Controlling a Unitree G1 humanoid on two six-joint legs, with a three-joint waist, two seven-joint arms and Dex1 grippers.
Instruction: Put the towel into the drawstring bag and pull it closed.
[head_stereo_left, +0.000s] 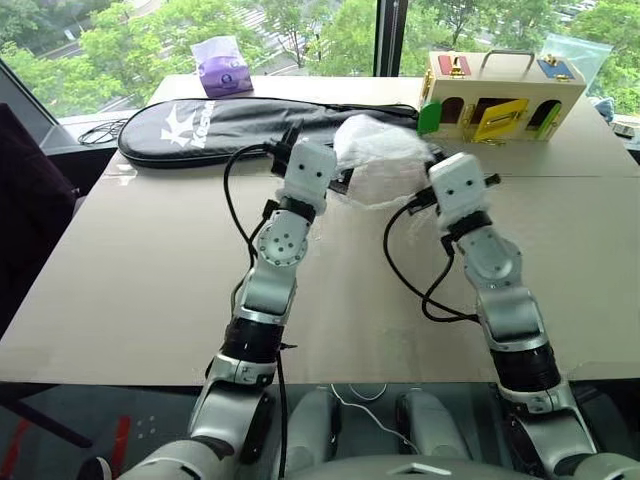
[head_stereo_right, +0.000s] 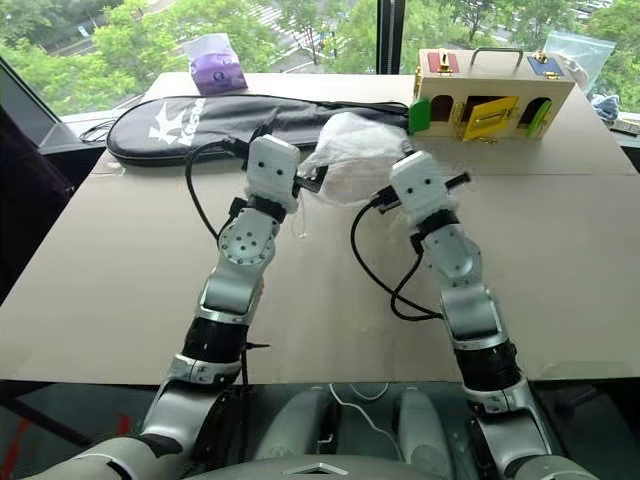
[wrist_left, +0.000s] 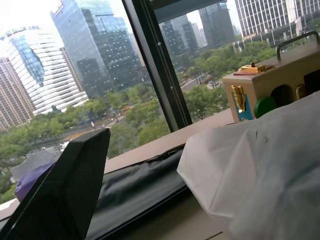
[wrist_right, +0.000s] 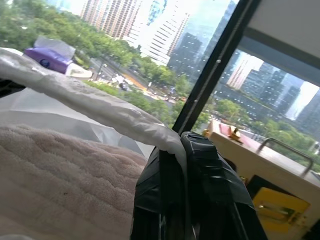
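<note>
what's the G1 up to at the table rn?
It holds a thin translucent white drawstring bag lifted between both arms above the tan table. The right gripper is shut on the bag's gathered edge, and the pinkish-beige ribbed terry towel shows beside it, apparently inside the bag. The left gripper is open at the bag's other side. A long black racket case lies behind.
</note>
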